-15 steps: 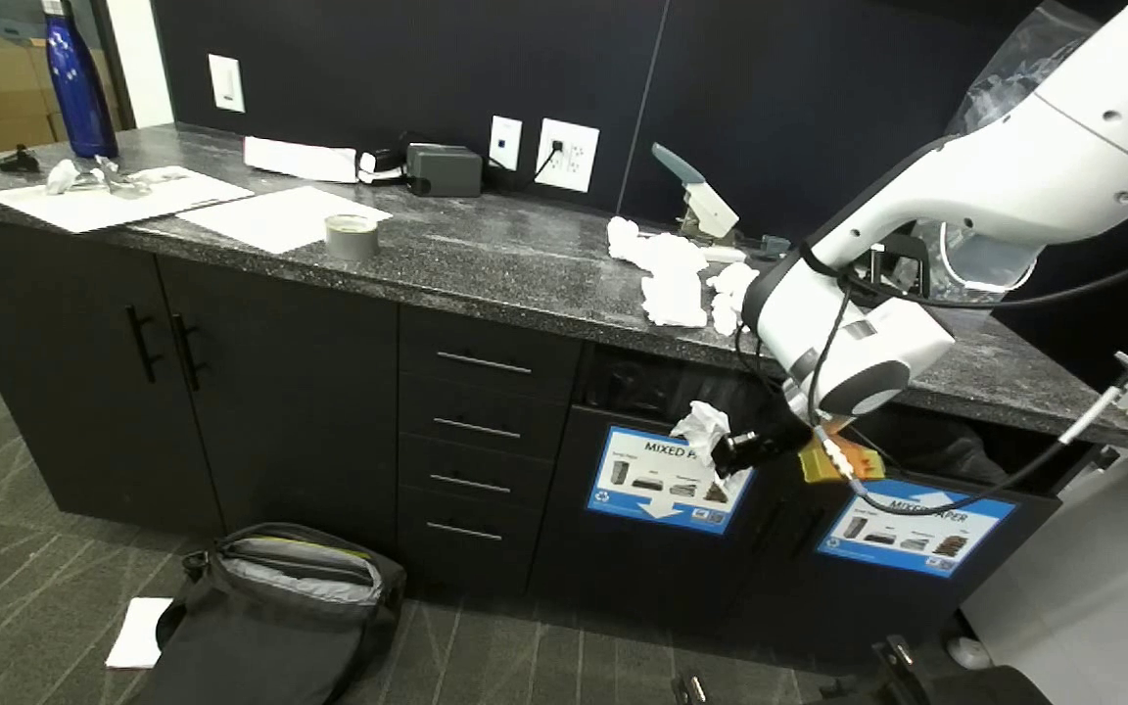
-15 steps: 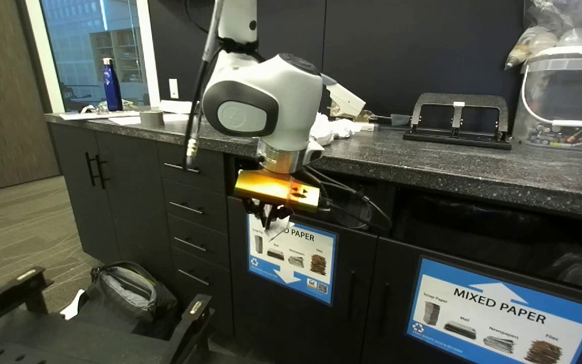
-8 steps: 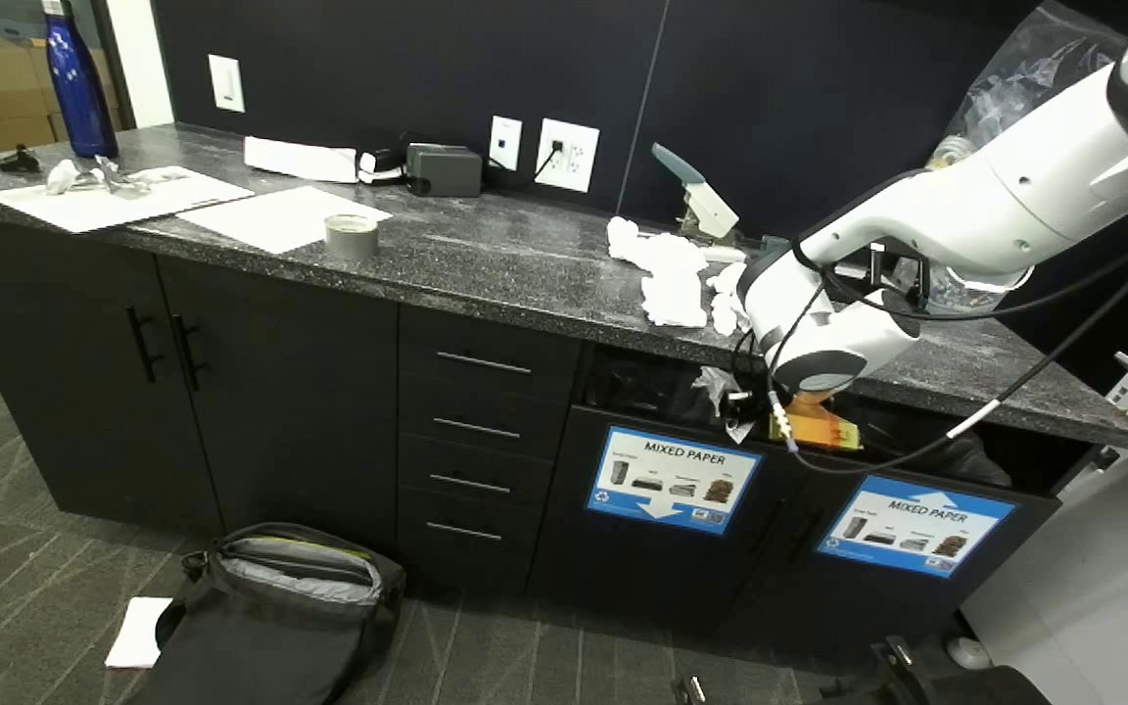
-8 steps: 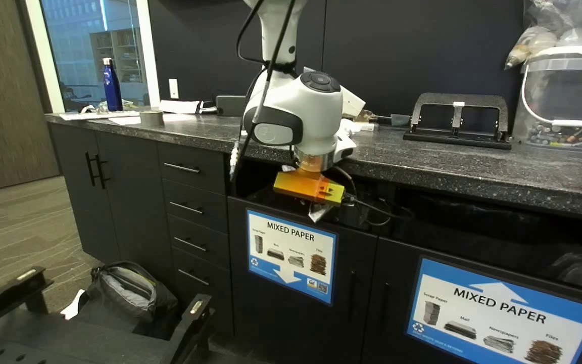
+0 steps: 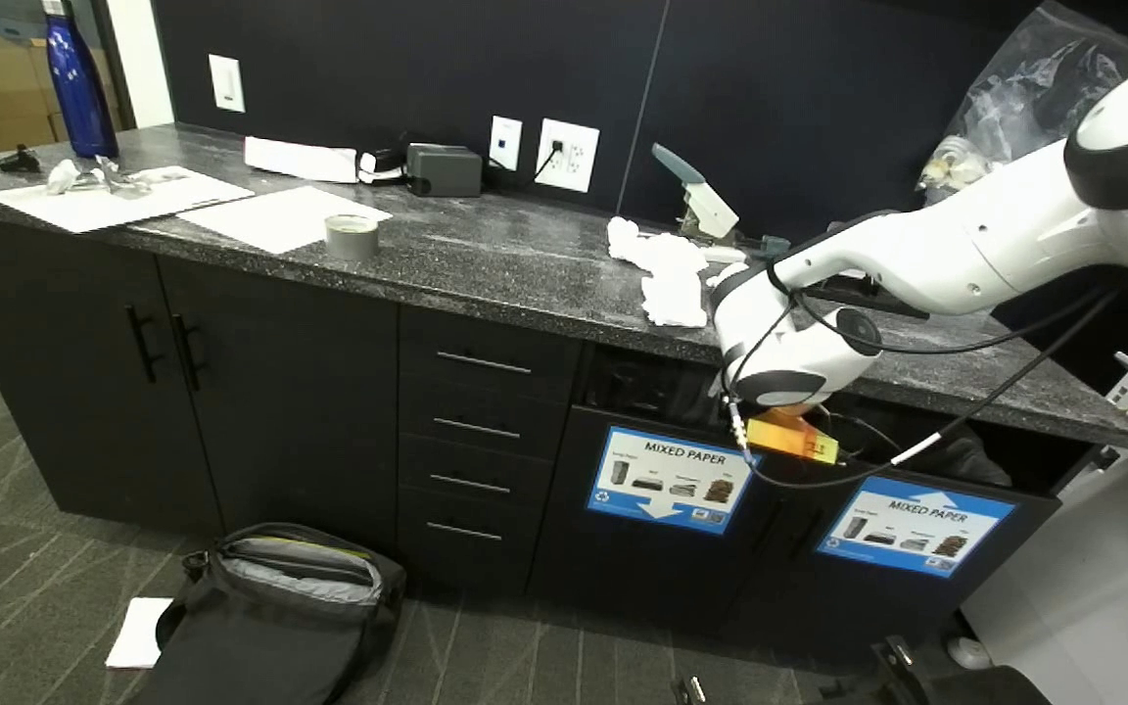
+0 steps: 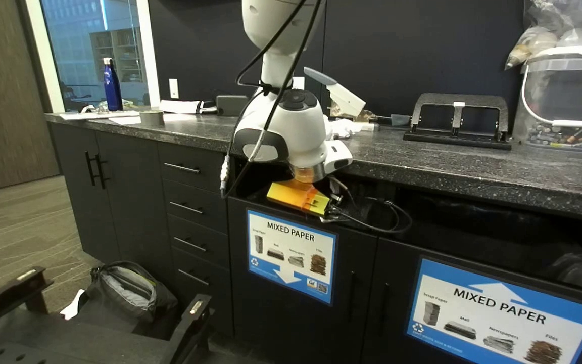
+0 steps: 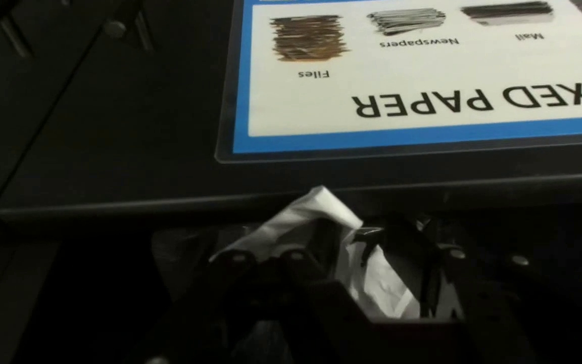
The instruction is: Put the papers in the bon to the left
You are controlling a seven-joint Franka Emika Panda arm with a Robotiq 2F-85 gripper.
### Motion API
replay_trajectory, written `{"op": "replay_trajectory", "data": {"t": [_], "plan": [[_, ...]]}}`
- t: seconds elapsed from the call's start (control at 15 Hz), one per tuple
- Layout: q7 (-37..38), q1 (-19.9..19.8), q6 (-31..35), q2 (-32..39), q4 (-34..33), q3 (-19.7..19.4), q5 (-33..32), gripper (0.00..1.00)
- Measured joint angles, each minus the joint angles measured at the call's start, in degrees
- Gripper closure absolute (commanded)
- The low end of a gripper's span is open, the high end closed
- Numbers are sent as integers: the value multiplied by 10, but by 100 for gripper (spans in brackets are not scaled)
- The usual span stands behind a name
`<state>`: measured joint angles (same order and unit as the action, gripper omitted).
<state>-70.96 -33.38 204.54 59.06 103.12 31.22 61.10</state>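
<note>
In the wrist view my gripper (image 7: 356,237) points into the dark opening of the left bin (image 7: 119,207), just behind its front rim. Its fingers stand apart, with a crumpled white paper (image 7: 384,285) between and around them; poor light hides whether both touch it. From outside, the yellow-orange cover on the wrist blocks the fingers, and only a pale edge of the paper (image 6: 334,219) shows below it. More paper wads (image 5: 672,279) lie bunched on the counter above this bin (image 5: 623,578). The arm hides part of that bunch.
A similar bin (image 6: 392,283) stands to the right. Overhead, the counter edge (image 6: 473,187) runs close to the wrist. A hole punch (image 6: 457,121), a clear bucket (image 6: 564,96) and a tape roll (image 5: 352,238) are on the counter. Cables (image 5: 819,482) loop beside the hand.
The gripper and its paper have gone from in front of the left bin's label up and back to its opening. The paper is now mostly hidden from outside. The wads on the counter have stayed put.
</note>
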Motion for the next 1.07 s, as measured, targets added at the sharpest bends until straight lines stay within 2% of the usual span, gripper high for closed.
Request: {"op": "replay_trajectory", "data": {"t": [0.27,0.6,0.8,1.07], "plan": [[74,-29,63,39,-2,35,-89,1],[62,-38,76,20,24,32,-96,0],[7,-44,61,-41,83,28,-34,0],[-136,-54,-33,-164,199,29,121,0]]}}
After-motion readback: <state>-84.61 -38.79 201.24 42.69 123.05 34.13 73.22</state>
